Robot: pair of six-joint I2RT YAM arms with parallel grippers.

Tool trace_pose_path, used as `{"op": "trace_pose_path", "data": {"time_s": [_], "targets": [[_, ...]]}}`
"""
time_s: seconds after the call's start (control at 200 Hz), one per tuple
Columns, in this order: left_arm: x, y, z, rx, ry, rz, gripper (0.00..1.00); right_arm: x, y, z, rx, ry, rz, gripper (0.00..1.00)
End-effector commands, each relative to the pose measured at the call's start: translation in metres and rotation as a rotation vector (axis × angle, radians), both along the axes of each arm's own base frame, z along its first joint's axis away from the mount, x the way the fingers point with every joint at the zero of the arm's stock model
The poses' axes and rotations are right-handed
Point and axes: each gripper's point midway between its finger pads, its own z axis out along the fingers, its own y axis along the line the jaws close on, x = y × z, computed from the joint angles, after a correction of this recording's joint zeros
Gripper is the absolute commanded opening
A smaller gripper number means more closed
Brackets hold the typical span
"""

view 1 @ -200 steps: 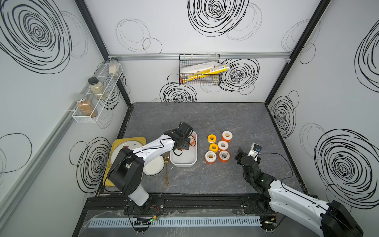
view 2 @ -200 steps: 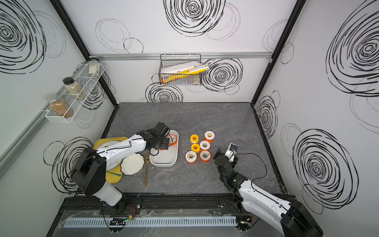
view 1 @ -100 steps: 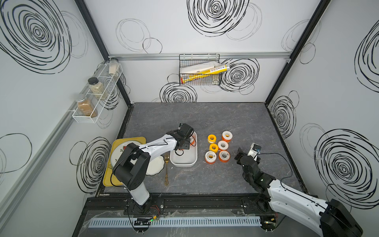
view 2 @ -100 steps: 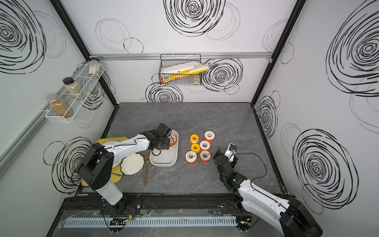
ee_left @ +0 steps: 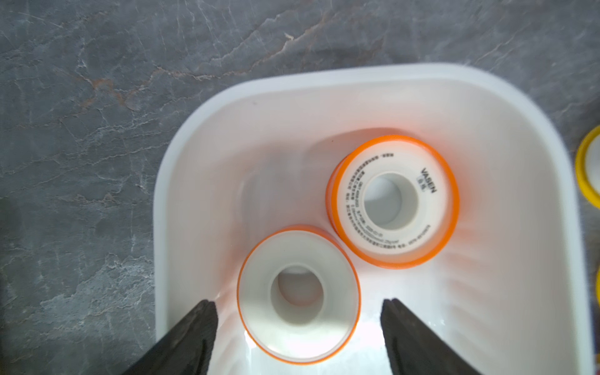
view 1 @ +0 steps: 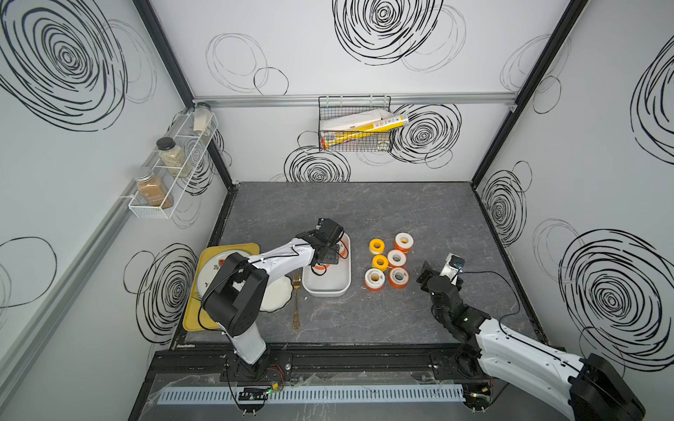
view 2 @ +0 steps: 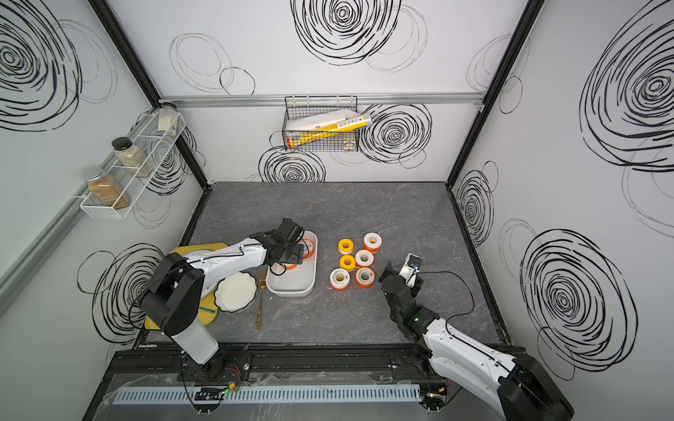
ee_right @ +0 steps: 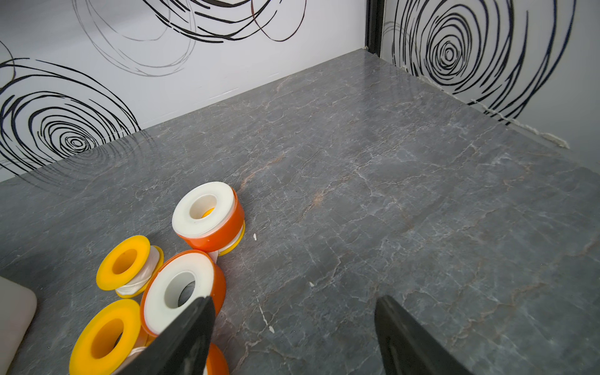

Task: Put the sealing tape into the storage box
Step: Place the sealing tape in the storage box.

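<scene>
Inside the storage box [ee_left: 324, 81], the left end effector [ee_left: 297, 305] has released a roll [ee_left: 297, 253].

storage box [ee_left: 324, 78]: white plastic, smooth, glossy | sealing tape [ee_left: 431, 207]: orange plastic spool, glossy; white face matt | tabletop [ee_right: 389, 162]: grey stone-look, veined, low sheen | fork [view 1: 296, 310]: gold-tone metal, shiny | wire basket [view 1: 379, 144]: black metal wire

Light: bright, even and diffuse from overhead in both top views; my arms [view 1: 284, 255] cast only short, soft shadows on the bench [view 1: 364, 328]. Lens: wide-angle, wall posts [view 1: 166, 54] splaying outward toward the edges. Left wrist view: slightly soft; white glare blown out on the storage box [ee_left: 487, 107] floor beside the nearer sealing tape [ee_left: 256, 292]; orange tint on its walls; my left fingers [ee_left: 185, 341] dark, blurred. Right wrist view: bench crisp, right fingers [ee_right: 181, 337] out of focus.
</scene>
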Motion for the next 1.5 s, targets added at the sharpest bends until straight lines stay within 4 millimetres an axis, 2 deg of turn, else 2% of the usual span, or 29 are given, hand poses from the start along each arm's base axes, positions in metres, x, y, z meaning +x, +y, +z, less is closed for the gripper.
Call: {"op": "trace_pose_path", "data": {"time_s": [0.0,0.03,0.175,0.255,0.631,0.846,0.996,1.121,1.256,1.492], "targets": [[0.004,-0.006,0.021,-0.058,-0.044,-0.003,0.73,0.005,0.002,0.011,0.018,-0.024,-0.006,0.82],[0.002,-0.007,0.020,-0.063,-0.041,-0.007,0.67,0.005,0.002,0.011,0.017,-0.024,-0.006,0.82],[0.001,-0.007,0.009,-0.045,-0.018,-0.008,0.26,0.005,0.003,0.010,0.017,-0.022,-0.003,0.82],[0.002,-0.007,0.001,-0.037,-0.001,-0.006,0.16,0.005,0.003,0.010,0.016,-0.019,-0.003,0.82],[0.004,-0.004,-0.030,0.010,0.046,0.003,0.15,0.006,0.003,0.009,0.014,-0.016,-0.003,0.82],[0.005,0.008,-0.041,0.076,0.064,0.025,0.15,0.006,0.004,0.009,0.015,-0.016,0.000,0.82],[0.010,0.009,-0.032,0.080,0.047,0.032,0.15,0.006,0.004,0.009,0.014,-0.014,0.000,0.82],[0.020,0.007,-0.011,0.073,0.006,0.039,0.16,0.006,0.004,0.009,0.012,-0.011,0.001,0.82],[0.029,0.006,0.001,0.062,-0.009,0.040,0.18,0.006,0.004,0.008,0.013,-0.011,0.001,0.82],[0.023,-0.005,0.021,0.006,-0.032,0.013,0.18,0.006,0.004,0.009,0.014,-0.011,0.001,0.82]]}}
